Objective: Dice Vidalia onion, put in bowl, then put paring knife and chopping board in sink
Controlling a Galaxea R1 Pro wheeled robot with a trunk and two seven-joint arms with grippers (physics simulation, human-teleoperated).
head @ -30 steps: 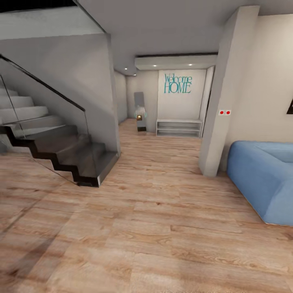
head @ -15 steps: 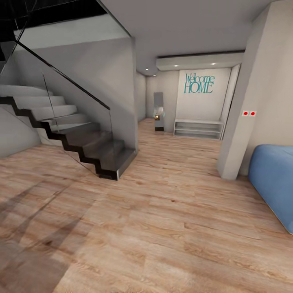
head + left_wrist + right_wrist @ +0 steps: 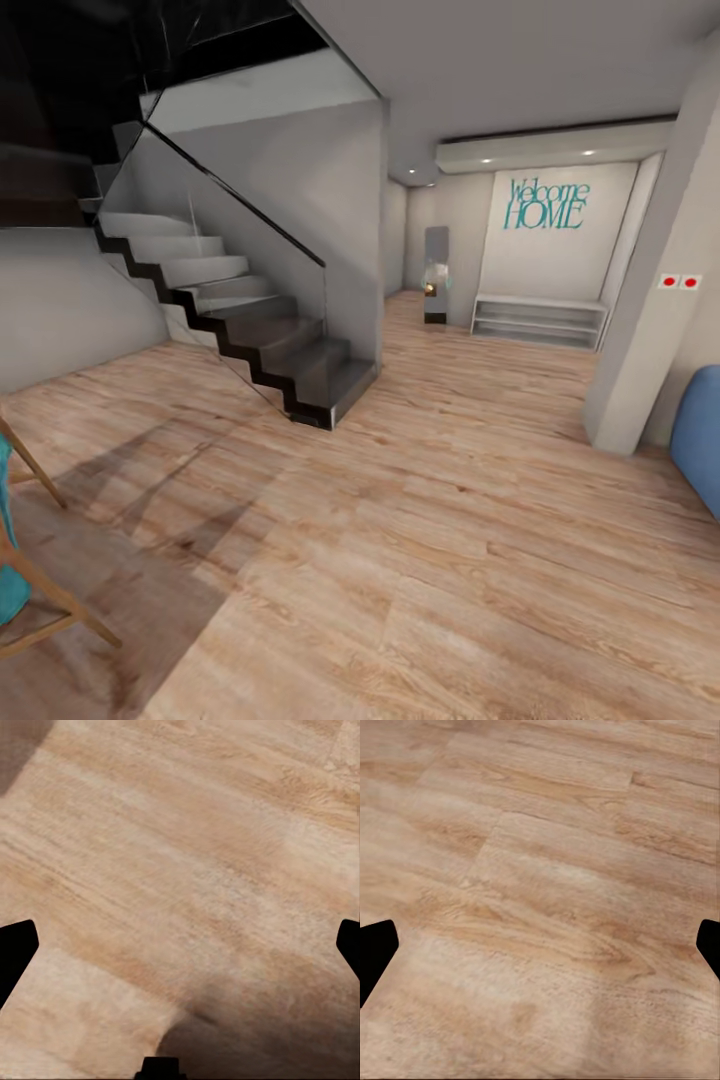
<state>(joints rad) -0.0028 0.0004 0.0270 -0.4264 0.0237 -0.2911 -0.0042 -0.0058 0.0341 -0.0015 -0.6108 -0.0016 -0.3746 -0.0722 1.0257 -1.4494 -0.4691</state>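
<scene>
I am in a hallway with a wooden plank floor (image 3: 430,560); the onion, sink, chopping board, paring knife, bowl and countertop are out of view. My left gripper (image 3: 180,945) hangs open over the bare planks, its dark fingertips (image 3: 15,949) far apart at the frame's sides with nothing between them. My right gripper (image 3: 540,949) is open too, its fingertips (image 3: 375,945) wide apart above the floor.
A dark staircase (image 3: 270,340) with a glass rail rises at the left. A white pillar (image 3: 650,330) and a blue sofa (image 3: 702,440) stand at the right. A wooden chair (image 3: 35,595) with teal fabric sits at the lower left. Ahead, a corridor leads to a low shelf (image 3: 540,320).
The whole head view has swung to the left: stairs and sofa have slid rightward in the picture, and the wooden chair has come into view at the lower left.
</scene>
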